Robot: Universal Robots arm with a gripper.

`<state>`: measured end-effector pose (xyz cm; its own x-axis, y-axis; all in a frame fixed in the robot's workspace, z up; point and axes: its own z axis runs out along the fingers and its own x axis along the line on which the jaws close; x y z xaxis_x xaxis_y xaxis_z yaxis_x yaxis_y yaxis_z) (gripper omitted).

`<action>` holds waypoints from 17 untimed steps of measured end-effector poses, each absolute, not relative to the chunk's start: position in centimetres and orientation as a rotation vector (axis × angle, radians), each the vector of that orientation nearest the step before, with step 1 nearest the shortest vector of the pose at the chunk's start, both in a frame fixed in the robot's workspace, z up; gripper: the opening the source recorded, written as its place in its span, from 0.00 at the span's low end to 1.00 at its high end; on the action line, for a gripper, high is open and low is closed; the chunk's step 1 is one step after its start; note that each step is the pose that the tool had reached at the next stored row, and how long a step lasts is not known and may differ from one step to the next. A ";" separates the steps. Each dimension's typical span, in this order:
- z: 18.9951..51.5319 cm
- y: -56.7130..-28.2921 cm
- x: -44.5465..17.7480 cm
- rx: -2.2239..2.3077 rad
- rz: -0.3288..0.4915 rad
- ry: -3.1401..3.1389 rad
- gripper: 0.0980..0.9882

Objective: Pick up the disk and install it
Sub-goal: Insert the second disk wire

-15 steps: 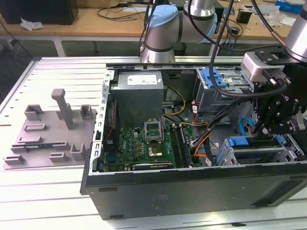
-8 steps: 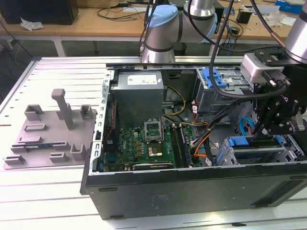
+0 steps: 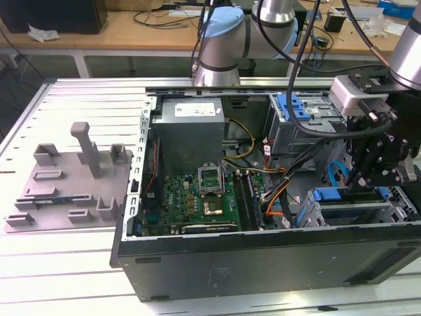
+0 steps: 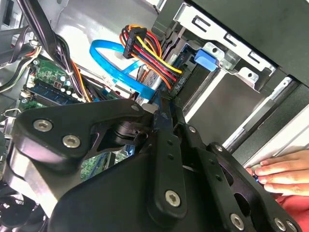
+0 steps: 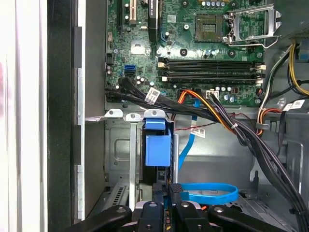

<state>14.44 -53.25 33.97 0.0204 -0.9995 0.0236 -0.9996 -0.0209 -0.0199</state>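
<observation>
The disk (image 3: 332, 195) stands on edge in the lower drive cage (image 3: 316, 217) at the front corner of the open computer case, on the exterior view's right; its blue carrier shows along the top. In the first wrist view the blue carrier end (image 5: 158, 147) sits in the cage slot between metal rails (image 5: 120, 145). My gripper (image 3: 363, 186) hangs right over it. Its fingers (image 5: 169, 191) are close together with a cable's plug pinched between them. The second wrist view shows cables just beyond the gripper (image 4: 158, 108).
A blue flat cable (image 5: 207, 191) and bundled power wires (image 4: 145, 48) run close beside the cage. A second drive cage (image 3: 306, 112) sits further back. A person's hand (image 4: 282, 176) rests beside the case. A grey fixture (image 3: 66, 178) lies on the table left of the case.
</observation>
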 end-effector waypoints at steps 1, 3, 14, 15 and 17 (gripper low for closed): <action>34.0 -53.3 14.4 2.243 0.048 -2.196 0.07; 33.9 -53.2 14.4 2.243 0.048 -2.196 0.07; 35.6 -53.2 14.4 2.244 0.049 -2.196 0.16; 36.6 -53.2 14.4 2.244 0.050 -2.196 0.16; 37.7 -53.0 14.4 2.245 0.054 -2.197 0.16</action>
